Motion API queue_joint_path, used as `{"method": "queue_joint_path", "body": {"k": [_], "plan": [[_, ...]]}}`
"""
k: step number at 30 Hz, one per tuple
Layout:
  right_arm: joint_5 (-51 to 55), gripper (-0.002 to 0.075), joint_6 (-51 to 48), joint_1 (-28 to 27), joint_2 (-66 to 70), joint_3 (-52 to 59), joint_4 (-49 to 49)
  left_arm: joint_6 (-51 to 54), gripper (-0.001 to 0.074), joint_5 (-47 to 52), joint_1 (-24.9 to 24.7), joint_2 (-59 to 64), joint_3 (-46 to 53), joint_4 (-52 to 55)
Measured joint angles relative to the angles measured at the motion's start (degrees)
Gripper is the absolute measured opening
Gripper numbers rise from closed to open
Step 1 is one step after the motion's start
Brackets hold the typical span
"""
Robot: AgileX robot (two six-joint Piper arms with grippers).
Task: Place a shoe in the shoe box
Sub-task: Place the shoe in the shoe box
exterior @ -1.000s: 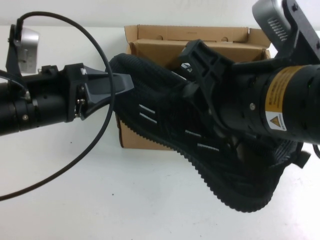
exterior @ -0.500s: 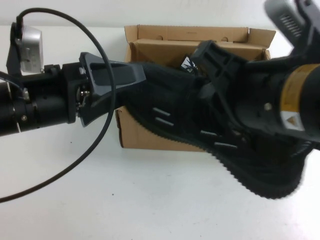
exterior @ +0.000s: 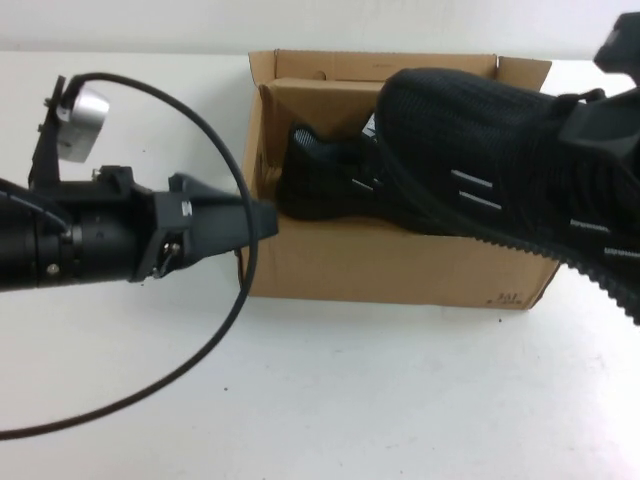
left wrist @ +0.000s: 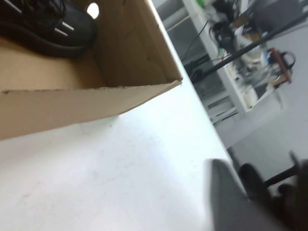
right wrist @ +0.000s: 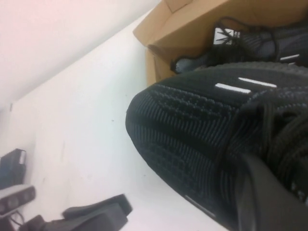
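A black knit sneaker [right wrist: 202,144] fills the centre and the four o'clock part of the right wrist view, its rounded toe pointing toward nine o'clock, with two short white dashes on its side and black laces running off at three o'clock. At five o'clock one dark finger [right wrist: 267,202] of the right gripper [right wrist: 269,199] lies against the laces. At one o'clock stands the brown cardboard shoe box [right wrist: 192,24], open, with a second black sneaker [right wrist: 250,41] inside bearing a white tongue label. The white table [right wrist: 91,139] spans nine o'clock. At seven o'clock the left gripper [right wrist: 96,214] shows as a dark shape.
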Motion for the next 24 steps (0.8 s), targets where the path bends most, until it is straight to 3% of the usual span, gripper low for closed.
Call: {"method": "queue_joint_path", "body": {"k": [2, 5, 9, 16, 21, 24], "plan": [[0.5, -0.0002, -1.2, 0.0, -0.1, 0.0, 0.0, 2.2, 0.0166, 0.0, 0.0, 0.0, 0.0, 0.8], [0.5, -0.0002, -3.6, 0.0, 0.1, 0.0, 0.0, 3.9, 0.0049, 0.0, 0.0, -0.1, -0.7, 2.1], [0.3, -0.0002, -6.7, 0.0, 1.6, 0.0, -0.2, 4.3, 0.0008, -2.0, 0.0, -1.4, -2.9, 6.2], [-6.5, -0.0003, -8.8, -6.0, 6.2, 0.0, 2.4, -4.4, -0.0001, -10.1, 0.0, -7.8, -5.4, 28.3], [-16.4, -0.0003, -20.3, -15.6, 9.9, 0.0, 17.4, -14.5, -0.0001, -11.9, 0.0, -13.5, -5.4, 44.3], [-20.3, -0.0003, -36.6, -21.8, 13.0, 0.0, 32.6, -19.7, -0.0001, -12.2, 0.0, -16.9, -5.0, 50.7]]}}
